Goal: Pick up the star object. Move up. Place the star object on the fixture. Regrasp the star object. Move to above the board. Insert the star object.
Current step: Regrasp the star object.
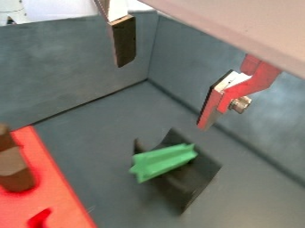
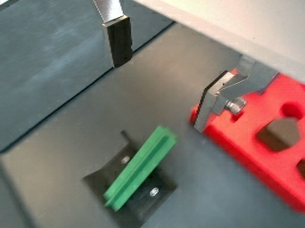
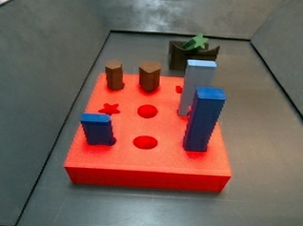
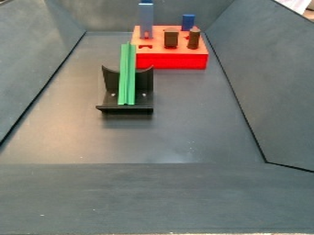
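The gripper (image 1: 173, 78) hangs above the floor with its two fingers spread wide and nothing between them. One finger (image 1: 123, 43), a silver plate with a dark pad, shows in both wrist views, as does the other finger (image 2: 220, 96). The arm does not show in either side view.

The star object (image 4: 128, 71), the long green ridged bar, lies on the fixture (image 4: 127, 101), resting lengthwise across the dark bracket and leaning up along its upright part. In both wrist views the bar sits below the open fingers, well apart from them and not touched by either; in a wrist view its green end (image 1: 162, 161) points out from the bracket toward the camera.

The board (image 3: 149, 145), the red slab, stands just beyond the fixture. On it in a side view are two short brown pegs (image 3: 149, 78), a tall blue block (image 3: 204, 121), a shorter blue block (image 3: 97, 129) and a light grey-blue upright block (image 3: 198, 87), with star-shaped and round holes between them.
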